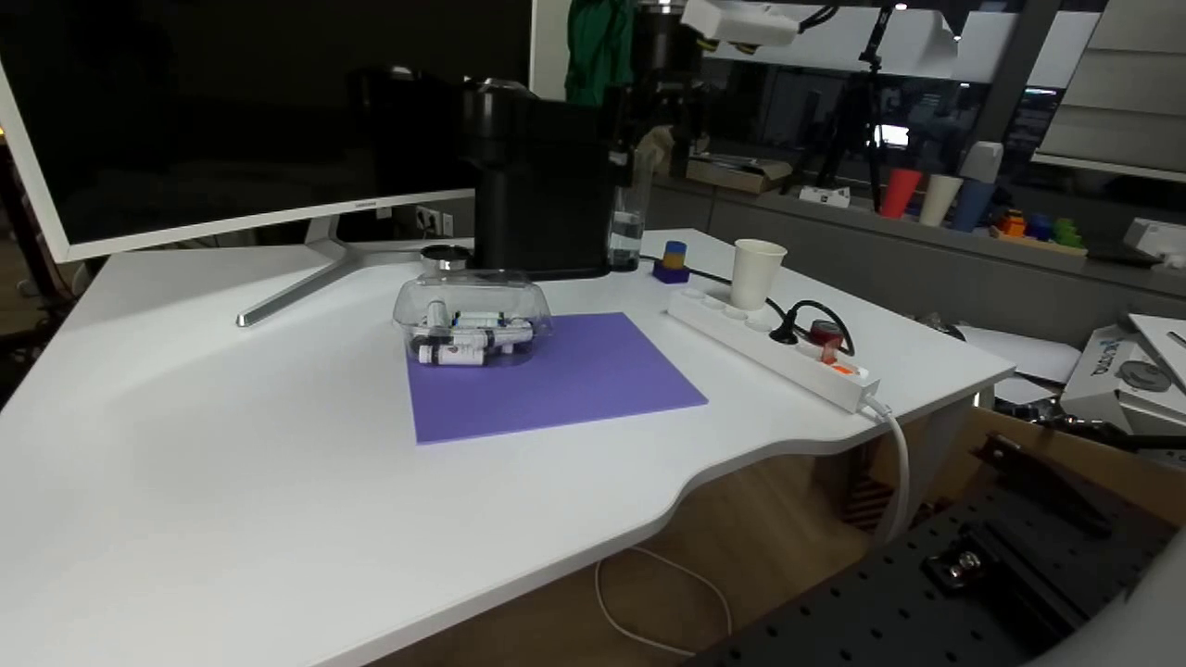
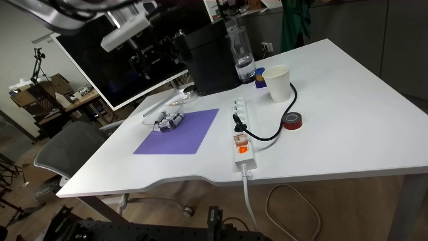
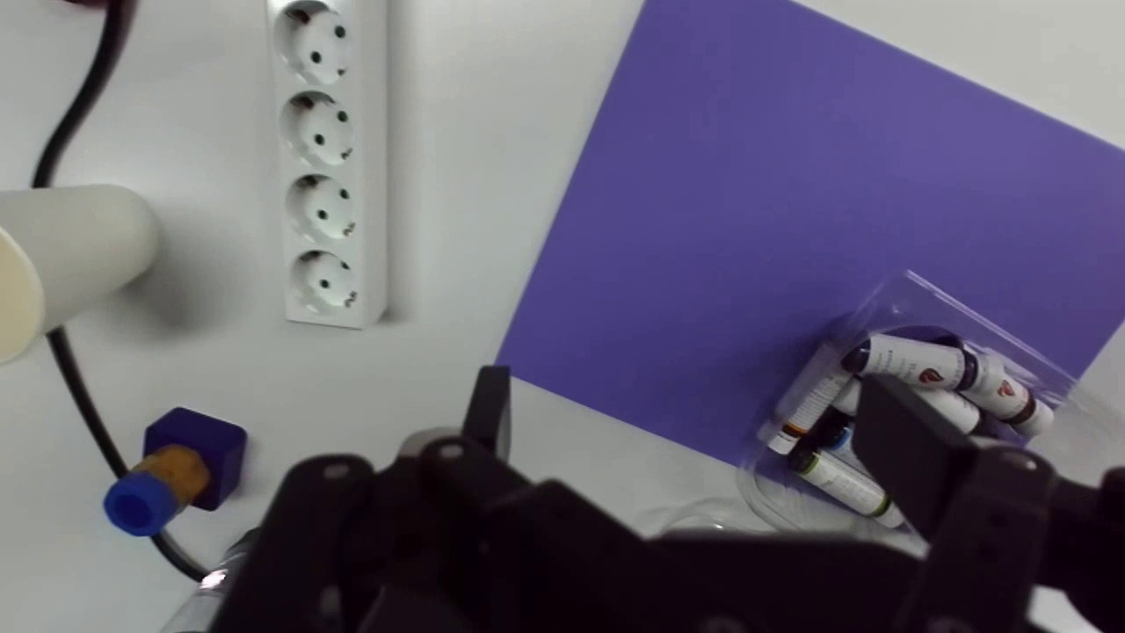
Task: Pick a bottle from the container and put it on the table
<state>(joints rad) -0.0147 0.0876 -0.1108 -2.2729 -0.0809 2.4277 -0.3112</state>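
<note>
Several small bottles with white labels and dark ends lie piled in a clear plastic container; several bottles show in the exterior views and in the wrist view. The container rests on the purple mat, on the white table. My gripper is open and empty, raised well above the table. In the wrist view its right finger covers part of the bottles.
A white power strip and paper cup stand beside the mat. A tall black box, a clear cylinder with water and a monitor stand behind. A small coloured block piece and red tape lie nearby.
</note>
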